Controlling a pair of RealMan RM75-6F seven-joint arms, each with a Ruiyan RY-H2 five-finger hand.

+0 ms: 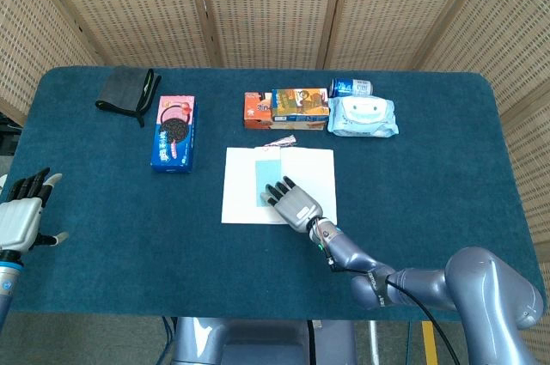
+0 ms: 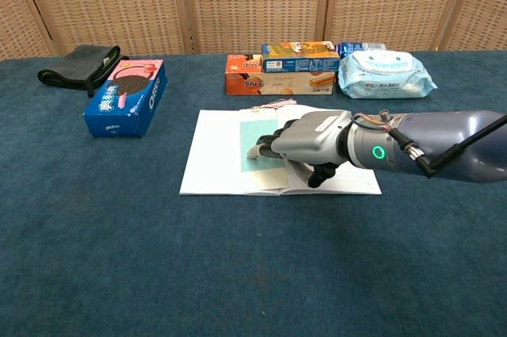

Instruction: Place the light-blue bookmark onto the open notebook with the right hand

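Observation:
The open notebook (image 1: 239,189) lies flat at the table's middle, white pages up (image 2: 210,158). The light-blue bookmark (image 1: 267,172) rests on it close to the centre fold, a pale teal strip (image 2: 253,135). My right hand (image 1: 293,201) lies low over the notebook's near right part, fingers stretched out with their tips touching the bookmark's near end (image 2: 313,140). The thumb stays apart on the right page; nothing is pinched. My left hand (image 1: 22,209) hovers off the table's left edge, fingers spread and empty, seen only in the head view.
Behind the notebook stand orange biscuit boxes (image 1: 288,109), a wipes pack (image 1: 363,117) and a blue can (image 1: 351,88). An Oreo box (image 1: 174,131) lies to the left and a black pouch (image 1: 127,90) at the far left corner. A pink slip (image 1: 279,142) pokes out at the notebook's top.

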